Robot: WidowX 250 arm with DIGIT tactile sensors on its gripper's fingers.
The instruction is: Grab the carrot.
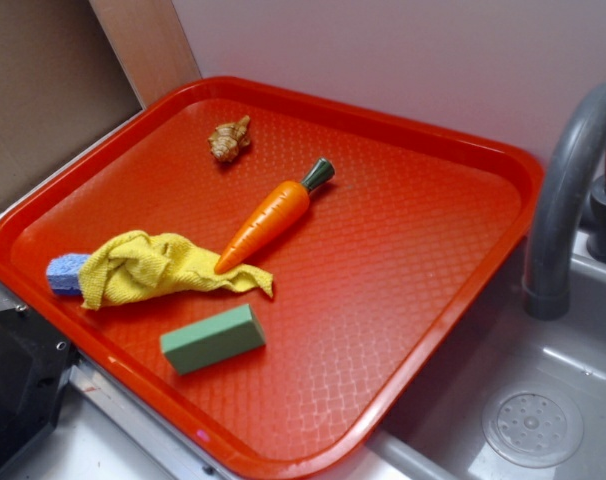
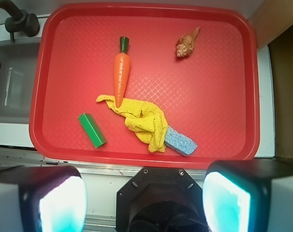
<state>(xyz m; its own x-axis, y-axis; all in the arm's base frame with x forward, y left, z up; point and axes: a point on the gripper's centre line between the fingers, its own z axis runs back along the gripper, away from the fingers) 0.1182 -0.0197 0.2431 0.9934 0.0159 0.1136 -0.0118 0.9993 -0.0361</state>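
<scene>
The carrot (image 1: 268, 217) (image 2: 121, 72) is glossy orange with a dark green stem cap and lies on the red tray (image 1: 423, 230) (image 2: 214, 96). Its pointed tip rests on the edge of a crumpled yellow cloth (image 1: 158, 265) (image 2: 141, 120). In the wrist view my gripper (image 2: 145, 203) is high above and behind the tray's near edge, open, with nothing between its fingers (image 2: 62, 203). In the exterior view the gripper is out of sight.
A knobbly tan ginger-like piece (image 1: 229, 139) (image 2: 186, 44) lies at the tray's far side. A green block (image 1: 213, 339) (image 2: 92, 129) and a blue sponge (image 1: 66, 273) (image 2: 180, 141) under the cloth lie near the front. A grey sink (image 1: 543, 400) with faucet (image 1: 568, 190) adjoins the tray.
</scene>
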